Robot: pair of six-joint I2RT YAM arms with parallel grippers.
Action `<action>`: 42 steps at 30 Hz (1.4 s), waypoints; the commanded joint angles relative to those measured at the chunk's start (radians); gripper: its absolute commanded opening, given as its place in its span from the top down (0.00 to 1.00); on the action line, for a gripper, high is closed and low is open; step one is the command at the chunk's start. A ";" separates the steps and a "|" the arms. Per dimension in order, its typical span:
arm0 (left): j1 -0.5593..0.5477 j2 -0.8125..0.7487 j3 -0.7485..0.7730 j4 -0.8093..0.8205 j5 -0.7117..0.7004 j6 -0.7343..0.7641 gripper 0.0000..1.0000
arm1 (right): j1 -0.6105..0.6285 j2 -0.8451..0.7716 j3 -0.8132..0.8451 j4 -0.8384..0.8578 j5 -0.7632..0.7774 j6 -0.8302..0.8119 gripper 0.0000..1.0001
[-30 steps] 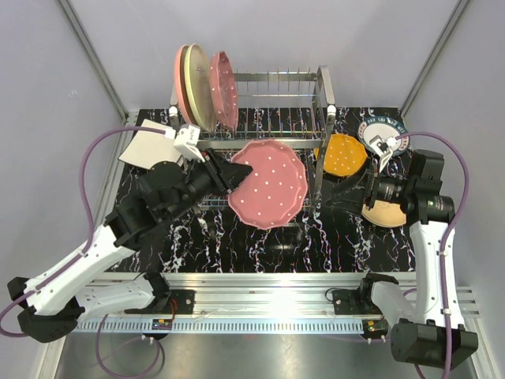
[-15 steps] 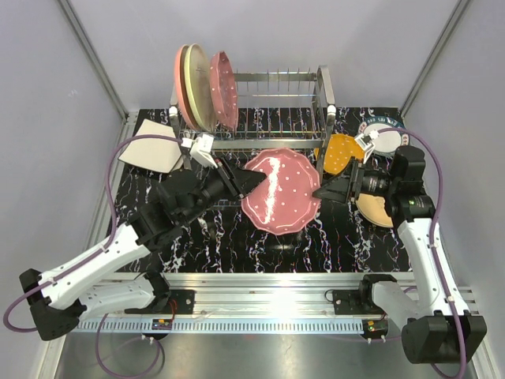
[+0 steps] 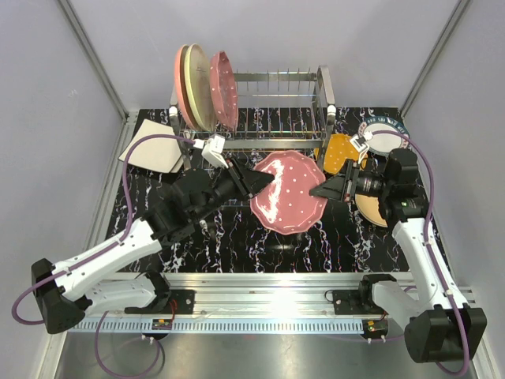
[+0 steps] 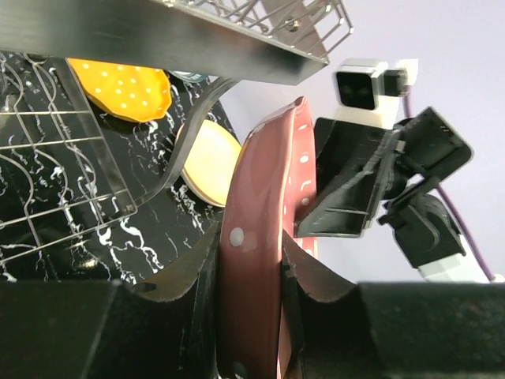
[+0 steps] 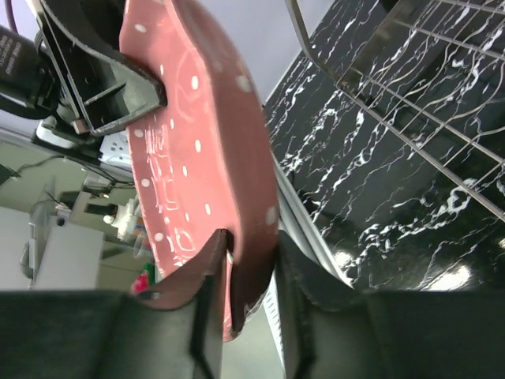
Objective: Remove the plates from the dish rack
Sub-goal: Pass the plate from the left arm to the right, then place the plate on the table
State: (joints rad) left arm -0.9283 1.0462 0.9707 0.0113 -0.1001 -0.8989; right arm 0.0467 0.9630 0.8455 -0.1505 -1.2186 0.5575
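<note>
Plates (image 3: 203,87), three, stand upright at the dish rack's (image 3: 276,76) left end. Maroon dotted plate (image 3: 289,192) hangs before it, rim clamped in left tool (image 3: 267,180). The right wrist view shows right tool (image 5: 251,241) straddling the opposite rim; whether it grips, I cannot tell.

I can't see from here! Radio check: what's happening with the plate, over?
Left gripper shut on dotted plate. Right gripper closing on its opposite rim. Plate held up in front of rack. Three plates in rack; nothing seen blocking.

A robot lab cell: grey panels (image 3: 276,35) around a marbled tabletop (image 3: 229,246), aluminium rail (image 3: 260,284) bolted in front.
</note>
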 commanded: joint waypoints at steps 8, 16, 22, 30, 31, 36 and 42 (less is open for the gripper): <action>-0.004 0.003 0.011 0.271 0.057 0.017 0.98 | -0.017 -0.059 0.013 0.060 -0.084 0.050 1.00; -0.001 -0.116 -0.055 0.182 0.086 0.231 0.11 | -0.246 -0.128 0.044 -0.056 -0.194 -0.045 1.00; -0.001 -0.245 -0.070 0.020 0.048 0.388 0.01 | -0.303 -0.132 0.182 -0.242 -0.199 -0.210 1.00; 0.000 -0.449 -0.073 -0.233 -0.140 0.633 0.01 | -0.375 -0.067 0.447 -0.465 -0.157 -0.326 1.00; -0.001 -0.462 -0.082 -0.250 -0.159 0.647 0.01 | -0.380 -0.057 0.470 -0.469 -0.139 -0.321 1.00; 0.000 -0.523 -0.139 -0.295 -0.251 0.704 0.01 | -0.413 0.051 0.653 -0.492 -0.070 -0.295 1.00; -0.001 -0.542 -0.198 -0.298 -0.286 0.764 0.01 | -0.471 0.169 0.817 -0.273 -0.015 -0.081 1.00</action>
State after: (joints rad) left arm -0.9302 0.5179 0.7826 -0.2962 -0.3313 -0.2062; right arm -0.3973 1.0946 1.5455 -0.5930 -1.2659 0.3069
